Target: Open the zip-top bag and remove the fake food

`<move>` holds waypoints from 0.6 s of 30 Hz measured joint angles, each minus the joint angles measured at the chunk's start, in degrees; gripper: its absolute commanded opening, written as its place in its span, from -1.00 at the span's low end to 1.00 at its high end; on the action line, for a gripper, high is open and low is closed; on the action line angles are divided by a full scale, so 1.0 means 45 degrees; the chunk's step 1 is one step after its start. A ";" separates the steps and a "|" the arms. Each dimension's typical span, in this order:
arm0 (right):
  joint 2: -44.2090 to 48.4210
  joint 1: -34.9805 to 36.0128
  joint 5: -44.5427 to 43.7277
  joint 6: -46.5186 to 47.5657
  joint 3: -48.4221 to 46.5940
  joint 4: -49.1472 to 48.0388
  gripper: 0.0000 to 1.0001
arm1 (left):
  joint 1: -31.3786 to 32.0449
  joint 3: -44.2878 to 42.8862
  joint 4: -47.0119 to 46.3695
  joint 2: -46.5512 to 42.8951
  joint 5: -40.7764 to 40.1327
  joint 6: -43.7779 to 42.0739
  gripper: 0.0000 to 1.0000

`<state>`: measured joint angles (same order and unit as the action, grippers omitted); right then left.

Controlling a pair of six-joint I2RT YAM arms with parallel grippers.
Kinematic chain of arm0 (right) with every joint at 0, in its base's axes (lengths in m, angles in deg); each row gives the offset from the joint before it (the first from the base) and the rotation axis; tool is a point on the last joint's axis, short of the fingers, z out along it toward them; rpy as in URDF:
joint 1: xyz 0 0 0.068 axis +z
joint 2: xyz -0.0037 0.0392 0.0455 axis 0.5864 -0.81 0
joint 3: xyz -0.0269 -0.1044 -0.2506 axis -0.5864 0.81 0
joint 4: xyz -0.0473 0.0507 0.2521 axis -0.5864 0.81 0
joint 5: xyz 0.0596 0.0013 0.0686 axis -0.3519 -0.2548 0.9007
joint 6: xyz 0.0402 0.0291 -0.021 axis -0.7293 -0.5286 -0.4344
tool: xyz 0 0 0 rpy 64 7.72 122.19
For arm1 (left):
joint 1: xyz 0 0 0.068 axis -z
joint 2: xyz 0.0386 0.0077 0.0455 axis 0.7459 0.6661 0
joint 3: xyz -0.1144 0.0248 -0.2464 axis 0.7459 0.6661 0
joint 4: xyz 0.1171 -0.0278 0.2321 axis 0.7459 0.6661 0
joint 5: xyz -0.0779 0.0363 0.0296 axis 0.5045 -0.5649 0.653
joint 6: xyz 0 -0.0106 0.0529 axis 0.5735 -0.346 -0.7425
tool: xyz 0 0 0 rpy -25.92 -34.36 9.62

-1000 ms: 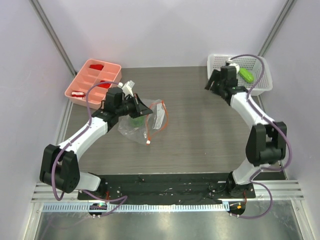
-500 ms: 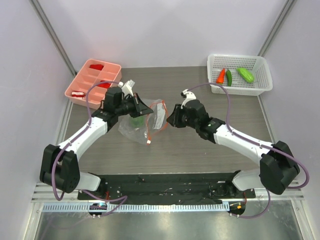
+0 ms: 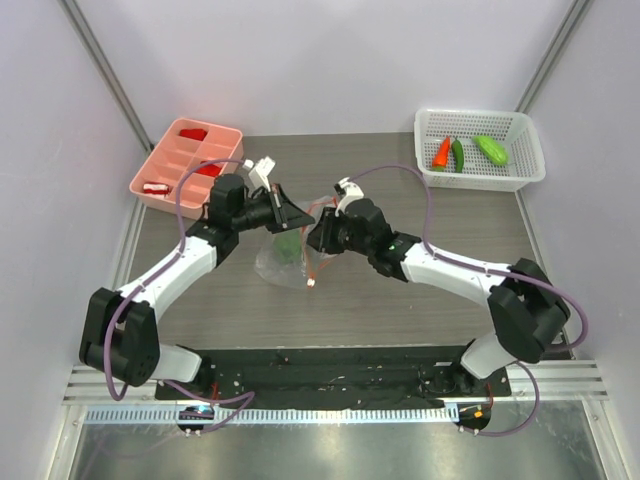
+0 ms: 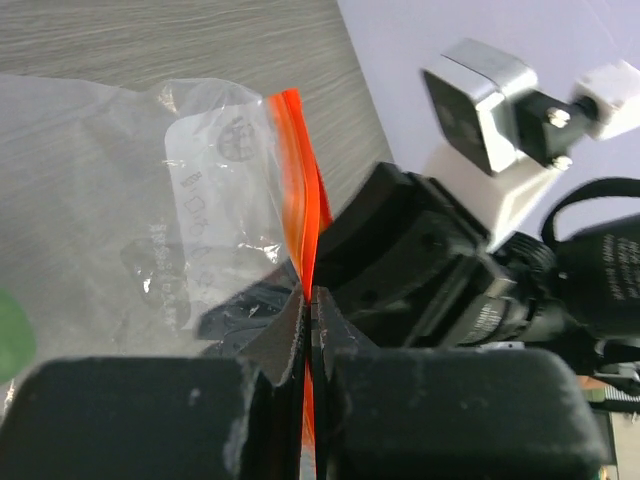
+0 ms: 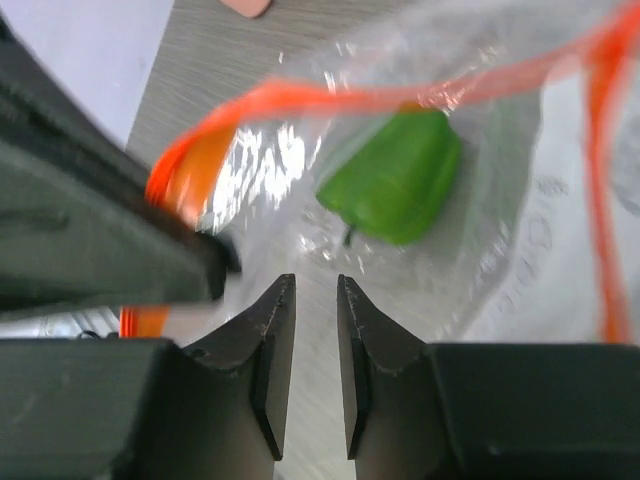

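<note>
Zip-top bag (image 3: 283, 262) sits mid-counter (image 3: 400, 305), one edge lifted. Left hand (image 3: 293, 218) is clenched on the orange-red zip strip (image 4: 298, 200). Right hand (image 5: 315, 288) is at the bag mouth, fingers slightly parted, grasping nothing. Green bell pepper (image 5: 395, 180) lies inside. Film looks thin, limp, slippery; pepper likely light, rigid, smooth. Best hold: across the pepper's body.

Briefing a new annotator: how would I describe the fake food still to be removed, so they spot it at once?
Near the middle of the table is a clear zip-top bag with an orange-red zip strip. Inside lies a stubby green bell pepper. Unlike the three vegetables in the white basket at the far right, it sits in plastic.
</note>
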<state>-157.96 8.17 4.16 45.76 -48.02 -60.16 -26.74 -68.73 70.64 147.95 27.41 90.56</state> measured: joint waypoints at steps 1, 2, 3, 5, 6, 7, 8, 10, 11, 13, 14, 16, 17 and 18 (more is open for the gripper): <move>-0.0257 0.0015 0.0044 -0.0058 -0.0155 -0.0180 -0.36 | 0.0024 0.0010 -0.0126 0.0000 0.0107 0.0039 -1.00; -0.0563 0.0019 0.0078 -0.0112 -0.0301 -0.0379 -0.35 | 0.0034 0.0039 -0.0272 0.0000 0.0199 0.0121 -1.00; -0.0860 0.0019 0.0175 -0.0136 -0.0432 -0.0486 -0.30 | 0.0039 0.0063 -0.0457 0.0005 0.0146 0.0170 -1.00; -0.1554 0.0019 0.0321 -0.0209 -0.0636 -0.0840 -0.22 | -0.0073 0.0136 -0.0680 0.0005 -0.0053 0.0223 -1.00; -0.1831 0.0029 0.0355 -0.0238 -0.0685 -0.0962 -0.16 | -0.0126 0.0160 -0.0738 0.0010 -0.0170 0.0223 -1.00; -0.2195 0.0039 0.0418 -0.0253 -0.0704 -0.1248 -0.11 | -0.0146 0.0185 -0.0797 0.0010 -0.0374 0.0209 -1.00; -0.2448 0.0053 0.0442 -0.0267 -0.0704 -0.1433 -0.05 | -0.0185 0.0189 -0.0811 0.0024 -0.0593 0.0199 -1.00; -0.3050 0.0083 0.0432 -0.0223 -0.0709 -0.2035 0.11 | -0.0257 0.0214 -0.0831 0.0121 -0.0952 0.0180 -1.00; -0.3254 0.0087 0.0432 -0.0199 -0.0709 -0.2273 0.17 | -0.0282 0.0233 -0.0835 0.0199 -0.1103 0.0175 -1.00; -0.3682 0.0058 0.0427 -0.0078 -0.0709 -0.2827 0.35 | -0.0306 0.0243 -0.0884 0.0384 -0.1341 0.0170 -1.00; -0.3789 0.0029 0.0427 -0.0049 -0.0709 -0.2977 0.41 | -0.0306 0.0243 -0.0947 0.0471 -0.1404 0.0175 -1.00; -0.3939 0.0000 0.0423 -0.0024 -0.0685 -0.3230 0.60 | -0.0311 0.0243 -0.1166 0.0656 -0.1462 0.0214 -1.00; -0.3973 0.0000 0.0427 0.0005 -0.0685 -0.3283 0.65 | -0.0311 0.0243 -0.1287 0.0738 -0.1467 0.0238 -1.00; -0.4002 0.0005 0.0432 0.0034 -0.0685 -0.3337 0.74 | -0.0311 0.0243 -0.1438 0.0826 -0.1467 0.0277 -1.00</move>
<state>-175.97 8.19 6.10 45.91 -51.11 -75.17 -28.13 -67.64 64.17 151.67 20.81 91.81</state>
